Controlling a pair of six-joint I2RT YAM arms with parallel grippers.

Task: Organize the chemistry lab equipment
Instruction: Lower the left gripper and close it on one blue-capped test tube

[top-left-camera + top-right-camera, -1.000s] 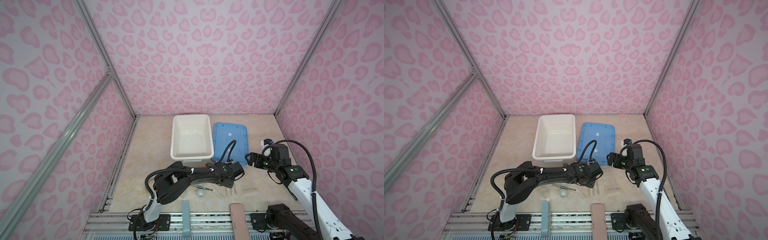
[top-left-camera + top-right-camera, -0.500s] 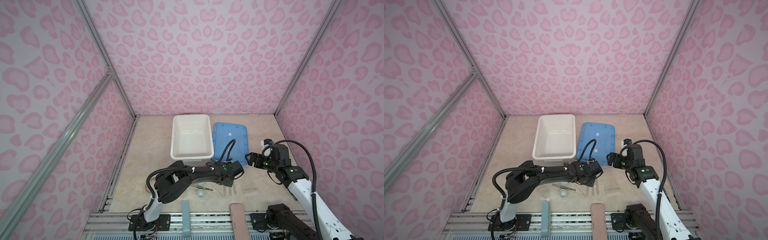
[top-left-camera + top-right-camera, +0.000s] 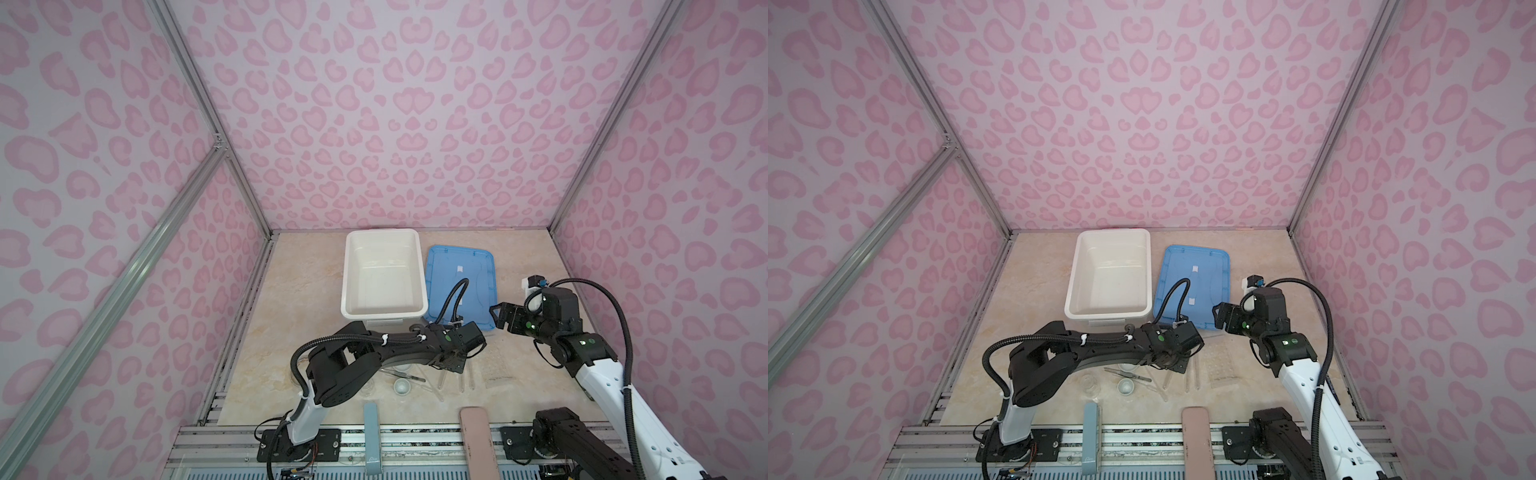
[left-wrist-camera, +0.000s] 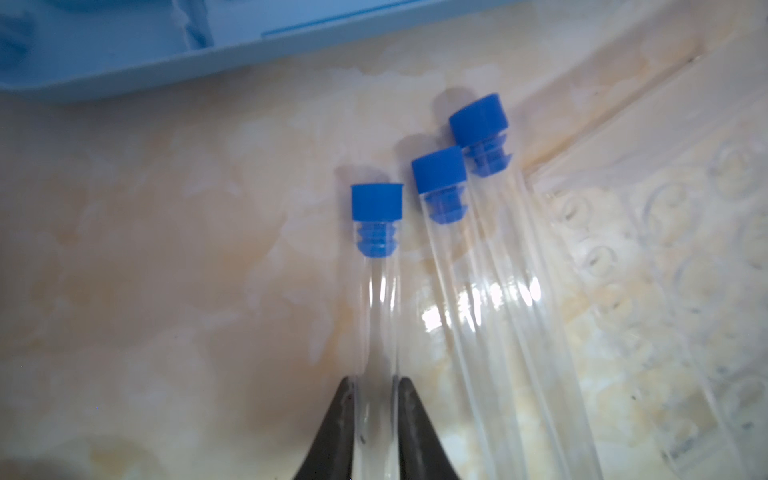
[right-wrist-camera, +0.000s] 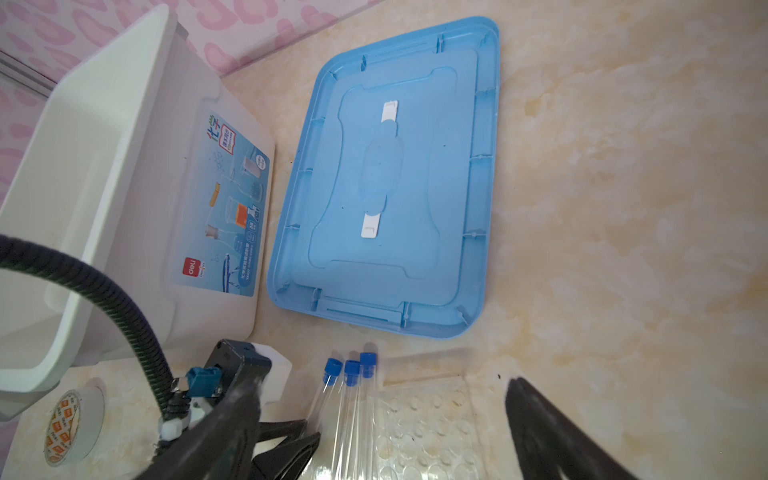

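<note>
Three clear blue-capped tubes lie side by side on the table. In the left wrist view my left gripper [image 4: 376,384] is shut on the outermost tube [image 4: 380,311], its dark fingers [image 4: 343,415] pressed against both sides; the tube rests on the table. The other two tubes [image 4: 469,291] lie apart from it. In both top views the left gripper [image 3: 451,365] [image 3: 1173,365] is low over the tubes [image 3: 1187,380]. A white dish [image 3: 1126,387], metal tweezers [image 3: 1129,375] and a small glass cup [image 3: 1090,382] lie further left. My right gripper [image 3: 498,316] [image 5: 382,384] hangs open and empty above the table.
The white tub [image 3: 384,311] stands at the back with its blue lid [image 3: 461,282] flat beside it. A clear dimpled plate [image 3: 1221,365] lies right of the tubes. A roll of tape [image 5: 70,428] sits by the tub's near corner.
The left jaws have closed in onto the tube. Neither arm has moved noticeably, and the right gripper stays open.
</note>
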